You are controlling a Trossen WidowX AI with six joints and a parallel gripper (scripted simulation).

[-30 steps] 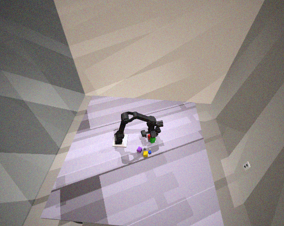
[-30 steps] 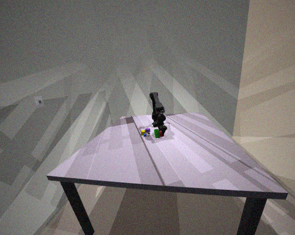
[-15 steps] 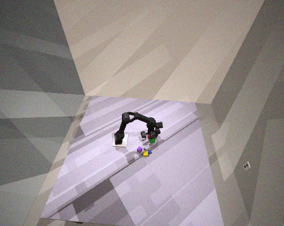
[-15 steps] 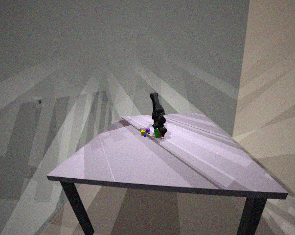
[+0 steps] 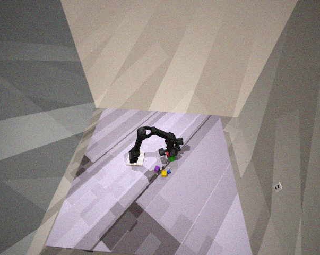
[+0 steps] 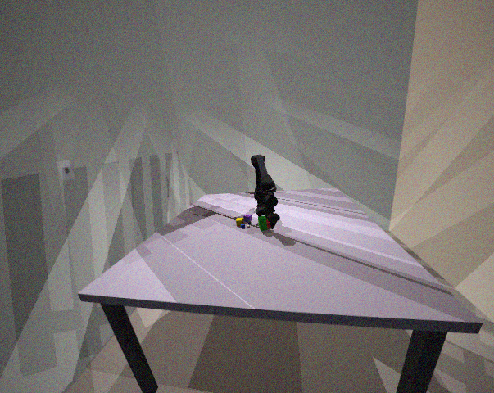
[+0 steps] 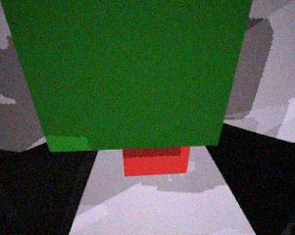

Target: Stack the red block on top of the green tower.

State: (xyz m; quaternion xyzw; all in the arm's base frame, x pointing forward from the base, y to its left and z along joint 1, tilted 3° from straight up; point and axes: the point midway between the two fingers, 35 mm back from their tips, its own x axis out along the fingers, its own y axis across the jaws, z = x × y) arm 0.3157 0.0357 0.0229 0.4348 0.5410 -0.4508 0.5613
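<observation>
The green tower (image 5: 172, 158) (image 6: 262, 223) (image 7: 134, 69) stands upright and fills the upper middle of the wrist view, close to that camera. The red block (image 5: 167, 154) (image 6: 269, 224) (image 7: 157, 166) is low beside the tower's foot, partly hidden by it in the wrist view. My gripper (image 5: 166, 152) (image 7: 151, 124) is open and low over the red block, one finger out to each side of it. Nothing is seen gripped. The fingertips are partly hidden behind the tower in the wrist view, and contact with either thing cannot be told.
A purple block (image 5: 157, 168) (image 6: 247, 219), a yellow block (image 5: 164, 173) (image 6: 239, 222) and a smaller blue block (image 5: 169, 171) (image 6: 242, 226) lie near the tower, with tiny pieces among them. The arm's pale base plate (image 5: 141, 162) is on the table.
</observation>
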